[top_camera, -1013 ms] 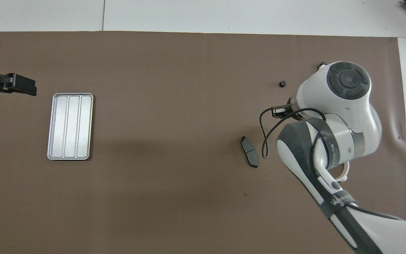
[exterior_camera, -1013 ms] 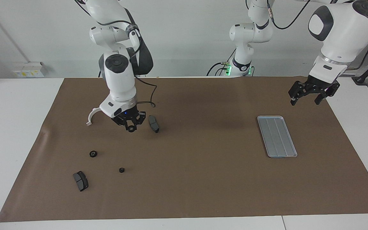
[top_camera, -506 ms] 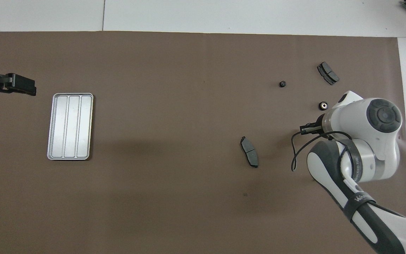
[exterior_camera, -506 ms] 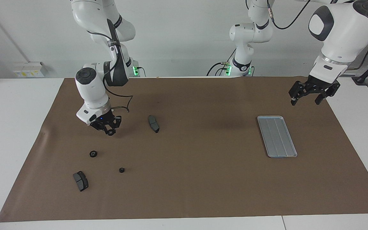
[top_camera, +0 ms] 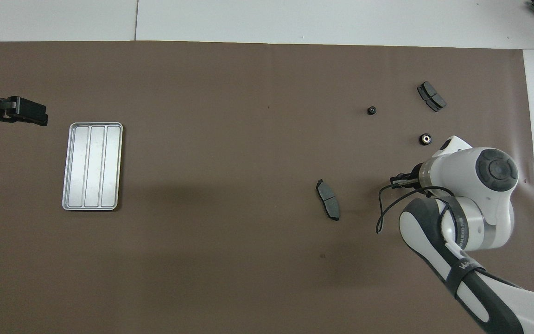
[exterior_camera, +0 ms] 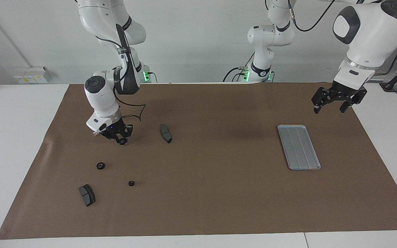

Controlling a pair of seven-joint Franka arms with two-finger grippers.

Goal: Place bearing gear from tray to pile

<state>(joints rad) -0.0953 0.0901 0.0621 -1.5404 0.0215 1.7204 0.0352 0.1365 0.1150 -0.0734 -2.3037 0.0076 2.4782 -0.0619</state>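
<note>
My right gripper (exterior_camera: 120, 138) is shut on a small dark bearing gear (exterior_camera: 122, 142) and holds it low over the mat, beside a dark brake pad (exterior_camera: 165, 133). In the overhead view only the right gripper's tip (top_camera: 397, 180) shows from under the wrist. Two more gears (exterior_camera: 100, 165) (exterior_camera: 131, 183) and a second brake pad (exterior_camera: 87, 195) lie on the mat, farther from the robots. The white bracket is hidden by the right arm. The silver tray (exterior_camera: 298, 147) lies at the left arm's end, with nothing in it. My left gripper (exterior_camera: 329, 107) waits open in the air near the tray.
The brown mat (exterior_camera: 219, 193) covers most of the white table. In the overhead view the tray (top_camera: 92, 166), the brake pads (top_camera: 328, 199) (top_camera: 431, 96) and the loose gears (top_camera: 425, 138) (top_camera: 372, 110) show. A cable (top_camera: 383, 208) hangs from the right wrist.
My right gripper carried the gear away from the nearer brake pad toward the right arm's end of the table and lower, then eased back a little. The left arm has not moved.
</note>
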